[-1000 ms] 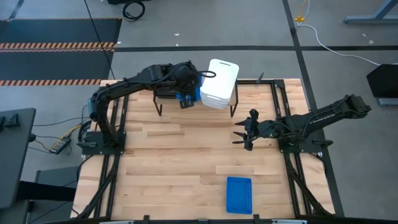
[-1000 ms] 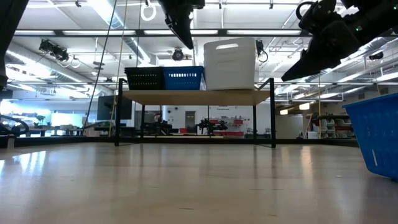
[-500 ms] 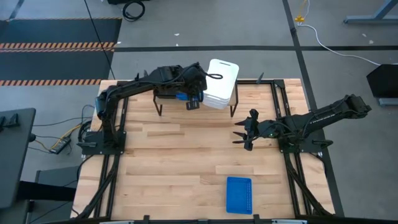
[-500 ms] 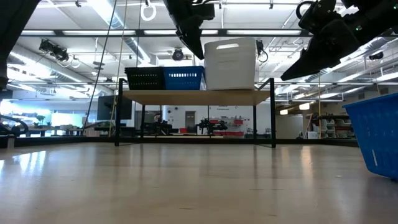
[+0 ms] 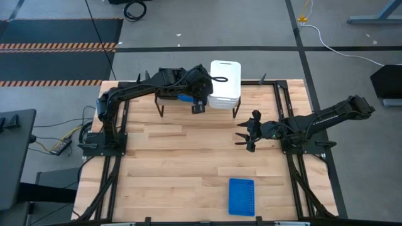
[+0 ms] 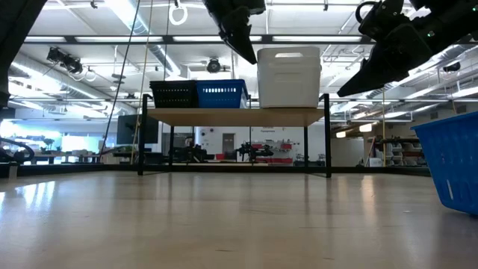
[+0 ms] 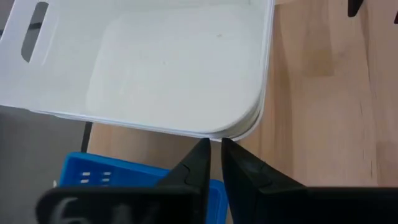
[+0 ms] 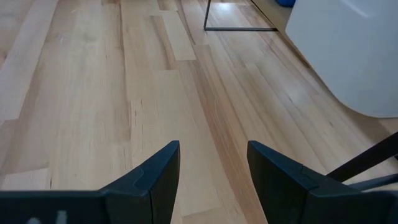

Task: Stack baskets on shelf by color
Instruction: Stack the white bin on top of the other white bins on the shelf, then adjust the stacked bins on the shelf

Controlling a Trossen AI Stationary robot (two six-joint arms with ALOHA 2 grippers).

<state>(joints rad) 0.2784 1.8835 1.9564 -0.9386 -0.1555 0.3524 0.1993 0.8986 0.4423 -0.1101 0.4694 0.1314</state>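
The left gripper (image 5: 198,105), fingers nearly closed and empty, hovers beside the white baskets (image 5: 224,86); the half-open right gripper (image 5: 246,133) is nearer the blue basket (image 5: 241,196).

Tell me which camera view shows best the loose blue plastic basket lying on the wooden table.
The high view: the blue plastic basket shows whole, near the table's front edge. The low view cuts it off at the picture's right edge. Neither wrist view shows it.
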